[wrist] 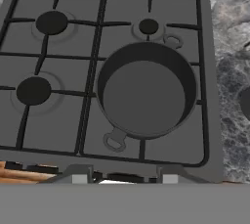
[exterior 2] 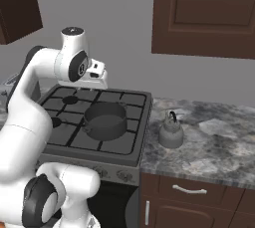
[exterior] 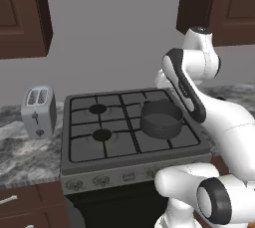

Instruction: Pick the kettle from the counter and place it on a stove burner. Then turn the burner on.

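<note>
Directly below the two-finger gripper [wrist: 121, 178], a wide dark-grey round pot [wrist: 146, 90] on the grey gas stove [wrist: 205, 71]. Off to its right, well apart on the marbled stone counter [exterior 2: 219, 145], the small silvery-grey metal kettle [exterior 2: 171, 132], upright. Empty-handed; finger spread impossible to tell.

Even flat light, soft shadows, sharp

In the left base view, we find the white arm covering the right side of the grey gas stove [exterior: 84, 145] and the marbled stone counter beyond it. In the hand view, the small silvery-grey metal kettle [wrist: 245, 101] is cut off by the right edge, leaving a dark sliver. The wide dark-grey round pot [wrist: 146, 88] hides the burner beneath it.
</note>
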### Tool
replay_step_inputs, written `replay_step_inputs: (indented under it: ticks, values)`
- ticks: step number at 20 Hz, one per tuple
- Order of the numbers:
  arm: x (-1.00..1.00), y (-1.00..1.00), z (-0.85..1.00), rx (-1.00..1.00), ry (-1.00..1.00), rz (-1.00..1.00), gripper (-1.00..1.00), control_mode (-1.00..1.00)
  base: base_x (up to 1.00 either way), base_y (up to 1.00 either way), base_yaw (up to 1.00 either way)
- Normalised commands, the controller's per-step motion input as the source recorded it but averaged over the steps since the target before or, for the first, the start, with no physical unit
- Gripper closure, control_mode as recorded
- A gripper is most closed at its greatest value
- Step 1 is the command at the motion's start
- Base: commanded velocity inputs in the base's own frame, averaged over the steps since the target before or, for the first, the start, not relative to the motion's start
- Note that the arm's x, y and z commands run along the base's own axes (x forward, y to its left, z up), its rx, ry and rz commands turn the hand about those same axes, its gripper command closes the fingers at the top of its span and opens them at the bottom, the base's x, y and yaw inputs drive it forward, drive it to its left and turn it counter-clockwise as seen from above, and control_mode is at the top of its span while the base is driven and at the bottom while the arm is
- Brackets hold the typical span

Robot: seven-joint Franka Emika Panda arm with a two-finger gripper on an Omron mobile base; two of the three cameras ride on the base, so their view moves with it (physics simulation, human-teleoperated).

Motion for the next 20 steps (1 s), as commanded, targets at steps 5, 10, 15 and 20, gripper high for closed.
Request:
replay_step_inputs:
  ticks: [5,10,15,20]
  values:
    - [-0.22,-0.01,0.00,0.00,-0.07,0.00,-1.00,-1.00,0.00,0.00,0.00]
    - [-0.85,-0.39,0.00,0.00,-0.24,-0.01,-1.00,-1.00,0.00,0.00,0.00]
    - [-0.41,-0.65,-0.05,0.00,-0.02,-0.05,-1.00,-1.00,0.00,0.00,0.00]
    - [-0.22,-0.91,-0.13,0.00,0.03,-0.04,-1.00,-1.00,0.00,0.00,0.00]
